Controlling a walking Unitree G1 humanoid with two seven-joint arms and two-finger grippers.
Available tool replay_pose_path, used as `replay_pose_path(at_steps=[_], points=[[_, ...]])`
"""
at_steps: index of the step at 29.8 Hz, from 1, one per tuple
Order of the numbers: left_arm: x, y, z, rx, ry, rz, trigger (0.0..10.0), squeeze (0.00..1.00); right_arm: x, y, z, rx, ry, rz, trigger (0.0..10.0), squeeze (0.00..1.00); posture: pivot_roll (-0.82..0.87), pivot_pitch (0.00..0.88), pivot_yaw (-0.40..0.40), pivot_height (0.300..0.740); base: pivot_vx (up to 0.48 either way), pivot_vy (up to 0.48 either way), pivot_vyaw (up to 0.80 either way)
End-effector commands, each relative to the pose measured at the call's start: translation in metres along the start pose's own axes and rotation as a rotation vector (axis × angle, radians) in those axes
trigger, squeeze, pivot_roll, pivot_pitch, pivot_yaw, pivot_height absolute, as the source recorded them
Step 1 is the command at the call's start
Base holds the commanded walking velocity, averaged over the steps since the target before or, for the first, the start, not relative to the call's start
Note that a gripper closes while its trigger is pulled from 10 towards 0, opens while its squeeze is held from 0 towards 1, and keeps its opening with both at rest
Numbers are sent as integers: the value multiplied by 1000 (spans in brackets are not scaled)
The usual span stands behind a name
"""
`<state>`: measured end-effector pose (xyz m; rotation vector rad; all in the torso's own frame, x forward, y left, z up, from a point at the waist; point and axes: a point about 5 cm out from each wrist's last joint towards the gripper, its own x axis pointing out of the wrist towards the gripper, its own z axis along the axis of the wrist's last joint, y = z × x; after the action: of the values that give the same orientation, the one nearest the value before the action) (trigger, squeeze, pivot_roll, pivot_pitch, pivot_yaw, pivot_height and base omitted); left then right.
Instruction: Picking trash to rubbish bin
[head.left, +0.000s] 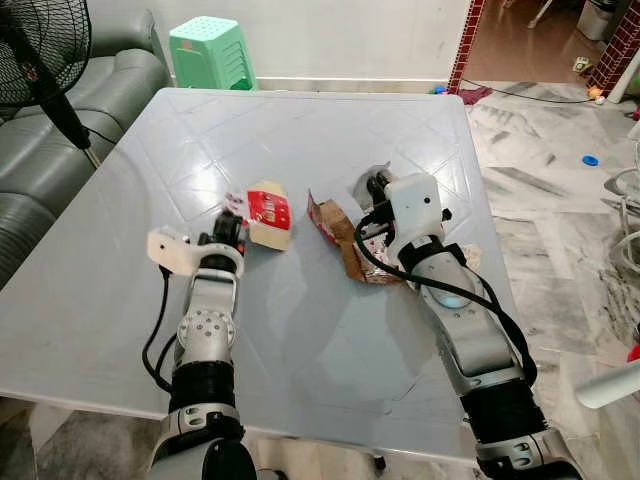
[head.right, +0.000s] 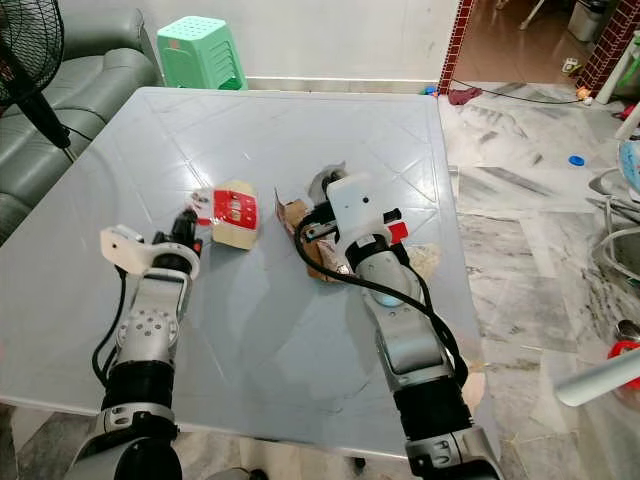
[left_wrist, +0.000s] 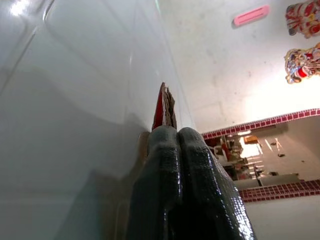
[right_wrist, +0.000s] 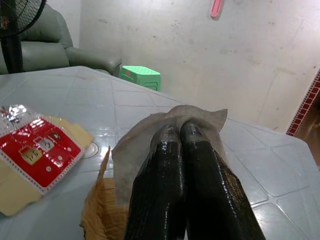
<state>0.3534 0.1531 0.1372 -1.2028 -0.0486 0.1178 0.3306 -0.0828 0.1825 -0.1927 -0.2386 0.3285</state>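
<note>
Both your arms are out over the grey table (head.left: 300, 130); the trash lies mid-table in two clusters, one per arm; the left gripper (head.left: 233, 222) has its fingers pressed together on the near-left edge of the red-and-cream packet (head.left: 268, 213), and the left wrist view shows the packet's thin red edge (left_wrist: 164, 106) poking out just past the closed fingertips (left_wrist: 176, 150); the packet's long axis runs away from that claw, toward the far right; the right gripper (head.right: 322, 205) is likewise clamped, its two fingers (right_wrist: 180, 150) pinching a greyish tissue (right_wrist: 170, 125) that drapes over their tips; just beside and under that claw, to its left, lies the torn brown cardboard wrapper (head.left: 340, 232), crumpled on the table and not held; so you judge each arm already carries its nearest piece, and the wrapper is nearer the right arm; no rubbish bin shows on or around the table, so your next move probably turns on lifting both loads clear and turning to find it; mind the tissue, a loose grip that could slip.
</note>
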Motion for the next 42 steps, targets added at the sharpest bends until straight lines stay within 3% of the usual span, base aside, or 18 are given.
replay_pose_path(at_steps=[1,4,5,6,7,11,12,14,17,21,27,42], points=[[2,-18,9,51,-47,-44,0,0,2,3,4,-7,-16,21,0,0,17,38,10,740,0,0,0],[2,-28,23,205,-108,-72,0,0,3,3,4,-6,-17,21,0,0,21,36,9,740,0,0,0],[0,-34,30,341,-146,-90,0,0,3,3,4,-6,-18,21,0,0,23,34,10,740,0,0,0],[0,-36,32,395,-160,-98,0,0,4,3,4,-5,-18,21,0,0,26,32,10,740,0,0,0],[-4,-42,37,522,-208,-120,0,0,4,3,4,-4,-20,21,0,0,27,30,10,740,0,0,0],[-10,-47,40,713,-237,-135,0,0,5,3,3,-1,-21,18,0,0,38,26,11,740,0,0,0],[-10,-47,40,713,-237,-135,0,0,5,3,3,-1,-21,18,0,0,38,26,11,740,0,0,0],[-20,-42,38,880,-237,-123,0,0,5,3,3,5,-21,11,0,0,46,26,11,740,0,0,0],[-29,-38,34,949,-225,-115,0,0,6,2,3,10,-21,9,0,0,55,28,8,740,0,0,0],[-39,-35,33,1008,-222,-135,0,0,7,2,2,25,-16,2,0,0,59,30,6,740,0,0,0],[-49,-31,32,989,-195,-133,0,0,9,1,1,41,-11,-9,0,0,66,28,4,740,0,0,0],[-48,-38,29,939,-157,-158,0,0,11,0,2,39,-19,-16,0,0,61,21,10,740,0,366,0]])
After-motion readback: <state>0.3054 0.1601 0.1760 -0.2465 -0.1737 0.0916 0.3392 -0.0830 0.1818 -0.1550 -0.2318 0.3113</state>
